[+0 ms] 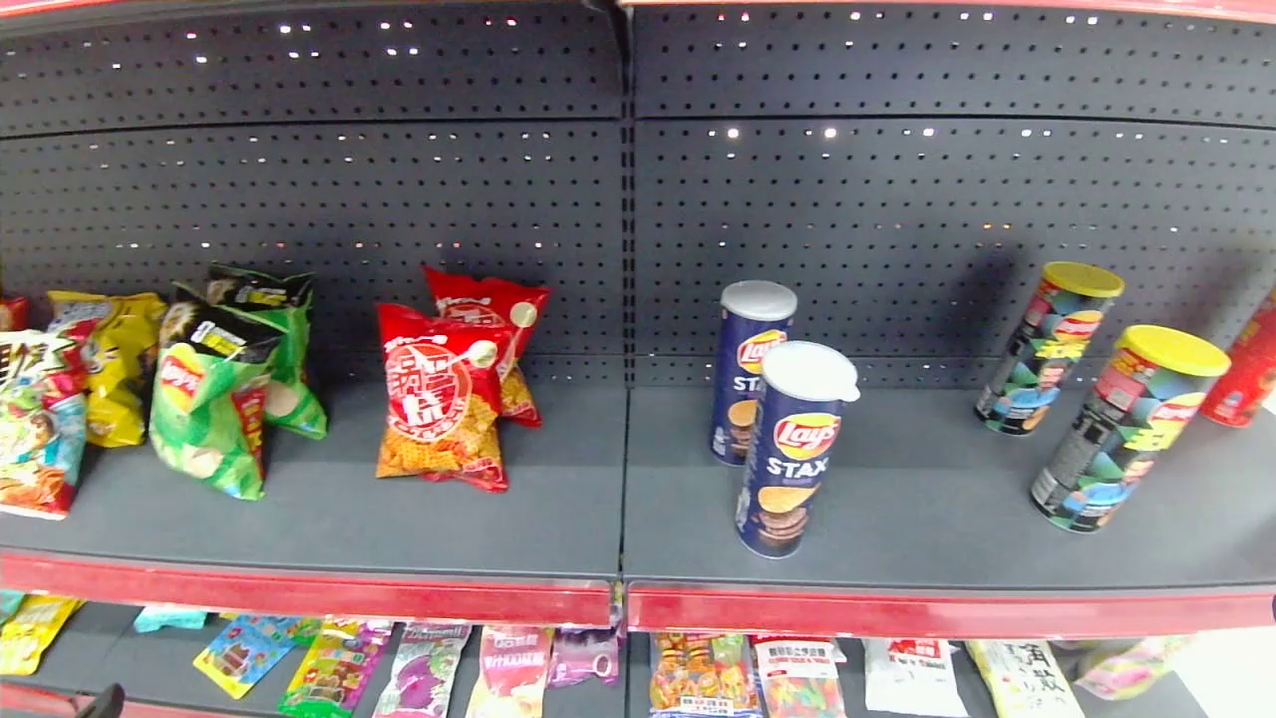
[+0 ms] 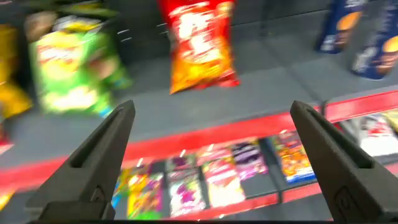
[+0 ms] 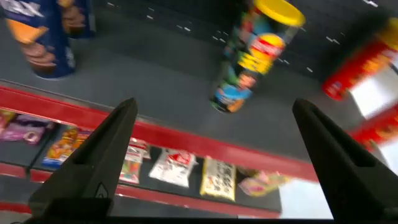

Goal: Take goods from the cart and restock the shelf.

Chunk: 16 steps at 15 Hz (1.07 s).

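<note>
While both arms face the shelf (image 1: 329, 509), neither holds any goods. The left gripper (image 2: 212, 107) has its jaws spread wide with nothing between them. Past the gap lies the shelf's red front edge, and farther back a red snack bag (image 2: 199, 43) stands on the board, well apart from both fingers. A green bag (image 2: 71, 68) stands near it, blurred and seemingly upright. The right gripper (image 3: 214, 104) is likewise wide open and empty. Beyond its gap a yellow-lidded can (image 3: 252, 59) stands on the shelf, clear of the fingers, with a blue can (image 3: 43, 37) off to one side near the front edge. In the head view, two red snack bags stand one behind the other left of the shelf's divider. Two blue cans stand just right of it, and two yellow-lidded cans stand farther right, near a red can (image 1: 1241, 374). Flat packets (image 1: 339, 663) lie on the tier below.
</note>
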Tool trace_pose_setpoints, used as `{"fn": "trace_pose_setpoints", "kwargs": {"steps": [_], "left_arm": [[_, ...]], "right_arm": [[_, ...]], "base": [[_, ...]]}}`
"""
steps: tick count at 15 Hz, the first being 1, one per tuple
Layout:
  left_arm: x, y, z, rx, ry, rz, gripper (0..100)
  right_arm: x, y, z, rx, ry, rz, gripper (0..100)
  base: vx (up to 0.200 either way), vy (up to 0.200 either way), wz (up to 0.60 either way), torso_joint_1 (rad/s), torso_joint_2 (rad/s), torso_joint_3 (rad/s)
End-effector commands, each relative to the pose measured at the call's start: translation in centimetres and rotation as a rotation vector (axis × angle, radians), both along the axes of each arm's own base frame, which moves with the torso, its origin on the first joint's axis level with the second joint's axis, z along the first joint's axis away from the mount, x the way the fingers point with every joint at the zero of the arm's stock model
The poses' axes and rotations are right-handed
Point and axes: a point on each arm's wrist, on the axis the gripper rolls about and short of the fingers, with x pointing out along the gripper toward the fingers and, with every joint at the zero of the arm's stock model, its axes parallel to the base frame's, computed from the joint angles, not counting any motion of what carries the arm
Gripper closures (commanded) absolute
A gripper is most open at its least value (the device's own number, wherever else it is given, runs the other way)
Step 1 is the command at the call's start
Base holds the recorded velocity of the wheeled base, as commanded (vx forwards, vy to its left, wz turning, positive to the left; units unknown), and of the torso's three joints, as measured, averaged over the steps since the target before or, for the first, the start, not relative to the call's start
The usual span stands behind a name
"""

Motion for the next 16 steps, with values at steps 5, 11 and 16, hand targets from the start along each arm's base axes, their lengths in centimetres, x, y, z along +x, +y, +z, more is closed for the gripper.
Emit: {"fn": "trace_pose_setpoints", "kwargs": {"steps": [5,11,16], "left_arm": [[0.0,0.1,-0.8,0.024,0.014,0.037,0],[-2.4,0.7,-5.2,0.065,0.027,0.218,0],[-2.3,0.9,-6.8,0.047,0.016,0.295,0]], "right_arm": [[1.4,0.5,1.4,0.03,0.023,0.2,0],[9.0,3.6,-0.3,0.103,0.285,0.436,0],[10.9,4.4,-2.3,0.108,0.393,0.415,0]], "base": [[0.0,0.0,0.0,0.0,0.0,0.0],[0.0,0.0,0.0,0.0,0.0,0.0],[0.0,0.0,0.0,0.0,0.0,0.0]]}}
